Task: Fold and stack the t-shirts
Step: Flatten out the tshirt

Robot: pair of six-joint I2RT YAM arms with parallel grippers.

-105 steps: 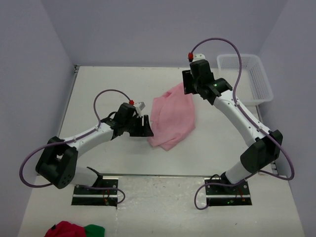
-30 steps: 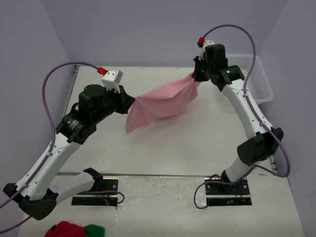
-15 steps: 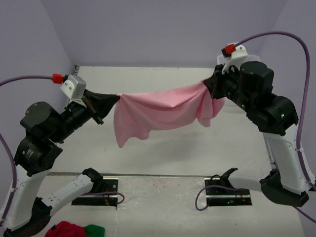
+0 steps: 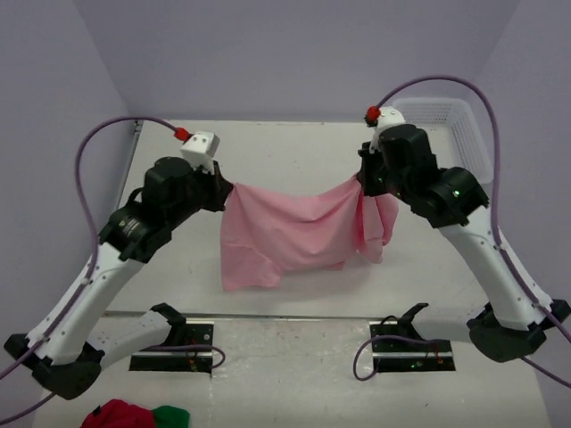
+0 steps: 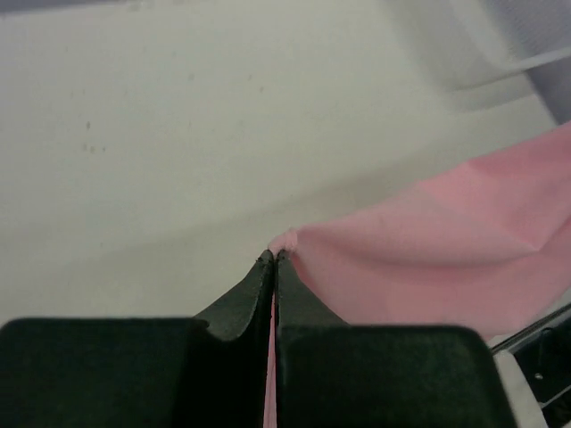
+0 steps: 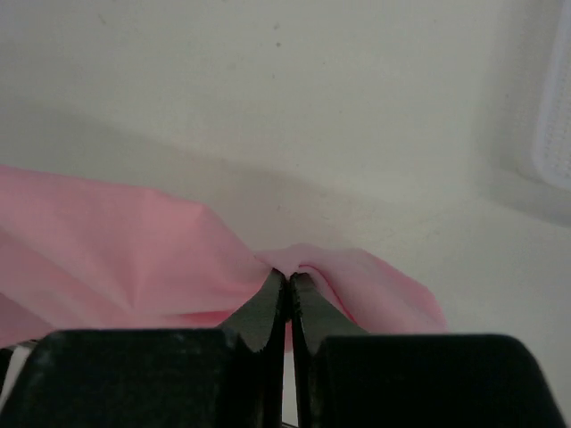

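Cloth first: the pink t-shirt (image 4: 294, 232) hangs off the surface (image 4: 294, 152) as a sagging sheet, strung between your two arms. The left jaws are pressed together on the shirt's upper left corner, and the left wrist view shows a small nub of pink fabric pinched right at their tips. The right jaws are likewise clamped on the shirt's upper right edge, and the right wrist view shows a fold of pink squeezed between them.

Below the right jaws the shirt bunches into vertical folds. Its left side drops lower, to a loose corner. You cannot tell from above whether that low hem touches the surface.

Beyond the shirt's right end, well apart from it, stands a white mesh basket (image 4: 464, 125). The right arm (image 4: 464, 223) crosses in front of the basket's near left corner, and its purple cable (image 4: 446, 82) arcs over it. The left arm (image 4: 116, 250), to the left of the shirt, carries its own purple cable (image 4: 89, 160) in a high loop.

Nearer to you than the shirt, two base plates (image 4: 174, 352) are bolted down. Nearer still and to the shirt's left, a red and green cloth bundle (image 4: 134, 415) lies at the near edge.

The hanging shirt hides the surface directly behind it.
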